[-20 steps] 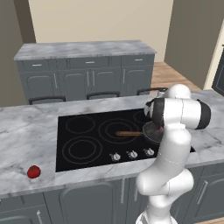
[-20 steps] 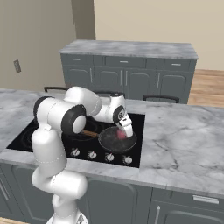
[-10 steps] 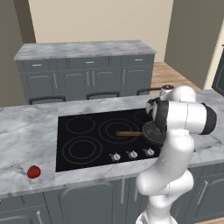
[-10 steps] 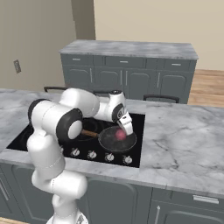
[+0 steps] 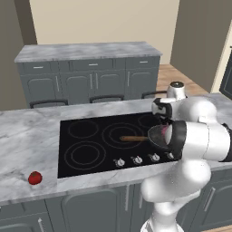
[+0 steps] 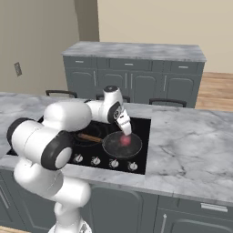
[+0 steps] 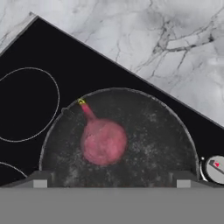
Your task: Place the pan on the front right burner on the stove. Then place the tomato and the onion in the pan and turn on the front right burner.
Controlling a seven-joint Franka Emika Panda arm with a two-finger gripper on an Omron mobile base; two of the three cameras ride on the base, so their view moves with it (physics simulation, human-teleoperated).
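Landmark: we place everything against the stove [image 5: 113,142], the black glass cooktop set into the marble bench [image 6: 191,150].
Pan: we see the pan [image 6: 122,144] at the stove's front right, its rim just behind the row of silver knobs [image 6: 104,161]; its wooden handle [image 5: 134,138] points toward the stove's middle.
Onion: we find the onion [image 7: 103,141] lying inside the pan, near its centre, stem tip angled toward the rim.
Tomato: we see the tomato [image 5: 35,177] on the bench, well apart from the stove, off its front left corner.
Tool: we see the tool [image 6: 126,132] just above the pan and the onion, its jaws spread wide with nothing between them; its fingertips [image 7: 40,179] sit either side of the pan's near rim in the hand view.
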